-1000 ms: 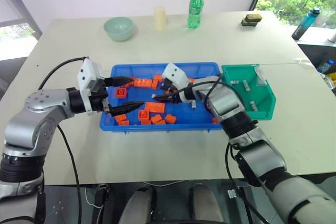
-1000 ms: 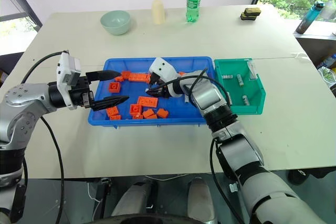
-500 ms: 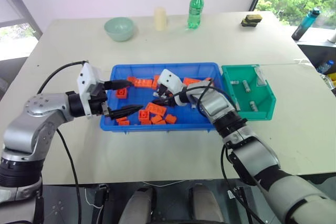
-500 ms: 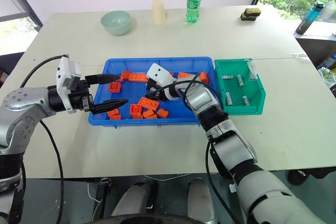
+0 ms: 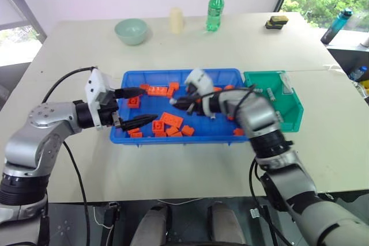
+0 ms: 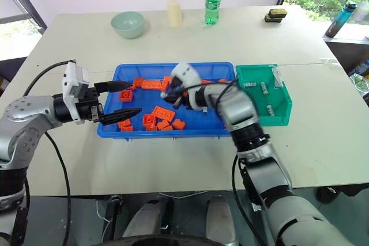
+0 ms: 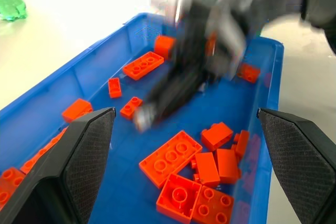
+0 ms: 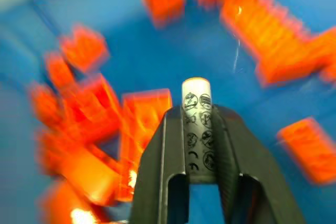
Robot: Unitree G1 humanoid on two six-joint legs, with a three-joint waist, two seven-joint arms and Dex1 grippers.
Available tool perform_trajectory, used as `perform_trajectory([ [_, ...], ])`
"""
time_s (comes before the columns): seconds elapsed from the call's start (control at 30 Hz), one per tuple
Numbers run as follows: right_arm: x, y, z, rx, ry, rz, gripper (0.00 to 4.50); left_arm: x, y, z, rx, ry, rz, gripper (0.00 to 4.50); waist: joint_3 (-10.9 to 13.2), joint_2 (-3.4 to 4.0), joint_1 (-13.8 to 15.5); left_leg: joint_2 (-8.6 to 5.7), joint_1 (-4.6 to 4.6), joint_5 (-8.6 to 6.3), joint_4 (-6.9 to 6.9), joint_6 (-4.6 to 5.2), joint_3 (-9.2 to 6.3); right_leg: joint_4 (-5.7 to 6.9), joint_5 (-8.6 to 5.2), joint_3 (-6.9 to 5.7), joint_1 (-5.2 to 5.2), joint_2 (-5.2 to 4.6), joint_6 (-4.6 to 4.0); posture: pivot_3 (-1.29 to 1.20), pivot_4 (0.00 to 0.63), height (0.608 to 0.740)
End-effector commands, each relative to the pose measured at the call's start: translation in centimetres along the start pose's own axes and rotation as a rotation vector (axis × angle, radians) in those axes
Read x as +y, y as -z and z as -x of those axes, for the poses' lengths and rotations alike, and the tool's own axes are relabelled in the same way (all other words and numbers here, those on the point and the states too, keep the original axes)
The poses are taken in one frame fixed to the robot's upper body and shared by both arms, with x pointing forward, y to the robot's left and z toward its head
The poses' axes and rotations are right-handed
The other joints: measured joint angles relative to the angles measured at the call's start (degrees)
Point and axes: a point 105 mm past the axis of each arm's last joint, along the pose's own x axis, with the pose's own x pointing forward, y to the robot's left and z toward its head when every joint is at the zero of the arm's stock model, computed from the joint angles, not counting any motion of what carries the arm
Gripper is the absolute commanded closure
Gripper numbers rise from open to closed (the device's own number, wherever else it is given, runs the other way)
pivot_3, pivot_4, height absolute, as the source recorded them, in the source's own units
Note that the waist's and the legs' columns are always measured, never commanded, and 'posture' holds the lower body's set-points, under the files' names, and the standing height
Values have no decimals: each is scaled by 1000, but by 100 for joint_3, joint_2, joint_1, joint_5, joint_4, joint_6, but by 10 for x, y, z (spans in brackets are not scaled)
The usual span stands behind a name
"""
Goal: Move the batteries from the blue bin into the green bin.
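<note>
— Where the blue bin (image 5: 173, 137) sits on the table (image 5: 75, 44), how much room is seen around it?

— Bare table is seen in front of it and behind it. The green bin (image 5: 291, 120) is set just beside its right edge. Orange bricks (image 5: 170, 120) are scattered over the blue floor, with open blue floor left between them.

— What is held by the right gripper (image 8: 197, 145)?

— One battery (image 8: 197, 129) is pinched between its two black fingers (image 8: 163, 156). It is held up above the middle of the blue bin, clear of the bricks. Its long side is lined up with the fingers, and its end sticks out past the tips.

— And the left gripper (image 5: 137, 107)?

— It is spread wide open over the left end of the blue bin, and nothing is held in it.

— Where are other batteries (image 6: 263, 88) seen?

— A few are laid flat in the green bin.
</note>
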Motion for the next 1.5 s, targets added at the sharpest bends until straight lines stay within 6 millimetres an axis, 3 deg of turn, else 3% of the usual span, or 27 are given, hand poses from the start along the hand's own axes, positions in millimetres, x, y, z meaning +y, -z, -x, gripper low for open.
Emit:
perform_trajectory([
  [0.03,-22,-40,70,-120,172,-26,4384,-7,-8,-2,-45,18,-14,0,0,0,54,-2,0,0,1,0,-2,-2,0,0,3,-1,0,0,150,727],
  [0.2,-62,-14,150,-24,466,-40,4384,-12,-9,-10,-69,54,-5,0,-2,-4,163,-20,0,-2,2,4,-4,-13,0,1,10,-14,0,0,150,727],
  [0.43,-79,34,189,100,636,-90,4384,-10,-9,-16,-79,70,-9,0,-2,-3,118,0,1,-2,-4,4,36,-13,0,5,2,-10,0,0,150,727],
  [0.47,-80,38,190,108,649,-88,3337,-10,-9,-16,-80,72,-10,0,-2,-3,120,0,1,-2,-2,4,35,-12,0,4,3,-10,0,0,150,727],
  [0.53,-84,40,192,125,680,-58,2516,-9,-10,-17,-81,73,-11,0,-2,-3,123,-1,1,-2,0,4,37,-13,0,5,3,-11,0,0,150,727],
  [0.63,-86,34,189,133,689,0,1118,-9,-11,-17,-81,72,-13,0,-2,-3,129,-1,1,-2,1,4,36,-13,0,5,3,-11,0,0,150,727],
  [0.73,-79,17,179,89,654,17,1118,-9,-10,-15,-78,69,-15,0,-2,-3,129,-1,1,-2,2,4,36,-16,0,4,5,-11,0,0,150,727],
  [0.87,-55,4,151,45,547,-21,1118,-10,-9,-13,-74,59,-13,0,-2,-4,122,3,1,-2,1,4,35,-17,0,4,4,-6,0,0,150,727],
  [1.1,-19,33,97,119,435,-99,1118,-11,-10,-15,-76,52,-12,0,-2,-4,172,-6,1,-2,5,4,18,-14,0,5,10,-11,0,0,150,727],
  [1.27,-18,61,78,234,452,-12,1118,-10,-11,-16,-78,49,-14,0,-2,-5,150,-14,0,-2,5,4,10,-13,0,5,9,-13,0,0,150,727],
  [1.5,-35,66,60,240,480,-21,1118,-9,-15,-17,-78,46,-24,0,-2,-5,118,-6,1,-1,3,3,14,-12,0,4,7,-7,0,0,150,727],
])
